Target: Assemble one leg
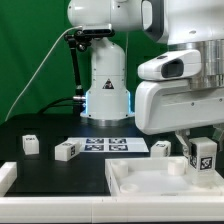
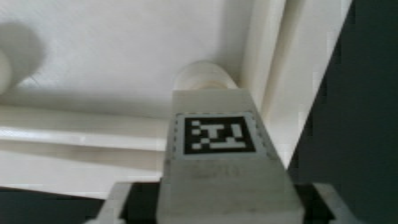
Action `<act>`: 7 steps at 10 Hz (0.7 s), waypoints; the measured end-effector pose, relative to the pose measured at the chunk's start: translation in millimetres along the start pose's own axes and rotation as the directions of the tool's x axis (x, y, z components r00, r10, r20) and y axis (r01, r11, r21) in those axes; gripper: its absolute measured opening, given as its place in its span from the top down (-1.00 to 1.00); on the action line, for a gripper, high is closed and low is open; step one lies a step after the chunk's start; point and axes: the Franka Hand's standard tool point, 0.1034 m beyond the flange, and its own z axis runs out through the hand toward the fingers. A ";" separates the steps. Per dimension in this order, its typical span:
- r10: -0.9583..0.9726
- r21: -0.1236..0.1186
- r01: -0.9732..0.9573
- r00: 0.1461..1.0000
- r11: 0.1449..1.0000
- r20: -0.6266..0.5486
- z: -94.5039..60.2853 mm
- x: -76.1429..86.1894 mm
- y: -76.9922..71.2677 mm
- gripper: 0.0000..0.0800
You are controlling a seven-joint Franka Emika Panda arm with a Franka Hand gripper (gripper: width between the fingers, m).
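Note:
My gripper (image 1: 200, 143) is shut on a white leg (image 1: 202, 158) with a black-and-white tag on its face. It holds the leg upright in the large white tray-like board (image 1: 135, 186), near the corner at the exterior view's right. In the wrist view the leg (image 2: 217, 130) fills the middle between the two dark fingers (image 2: 135, 203) of the gripper (image 2: 222, 205). Its far end points down at the board's inner floor (image 2: 107, 100), close beside the raised rim (image 2: 267, 60).
Three more legs lie on the black table: one (image 1: 30, 144) at the exterior view's left, one (image 1: 67, 151) beside the marker board (image 1: 112, 146), one (image 1: 160, 149) behind the tray. A white part (image 1: 6, 176) lies at the left edge. The arm's base (image 1: 105, 85) stands behind.

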 end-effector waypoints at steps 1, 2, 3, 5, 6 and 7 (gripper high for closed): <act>0.002 0.001 -0.002 1.000 1.000 0.001 0.7 -0.3 0.7 0.27; 0.046 0.004 -0.046 0.999 0.999 -0.003 0.9 -0.1 1.0 0.27; 0.138 0.009 -0.138 0.990 0.990 -0.016 1.3 1.2 0.1 0.27; 0.349 0.016 -0.348 0.936 0.937 -0.040 1.3 1.5 1.0 0.27; 0.428 0.020 -0.428 0.902 0.904 -0.047 1.5 1.3 1.7 0.27; 0.564 0.033 -0.563 0.824 0.826 -0.054 1.6 1.8 3.7 0.27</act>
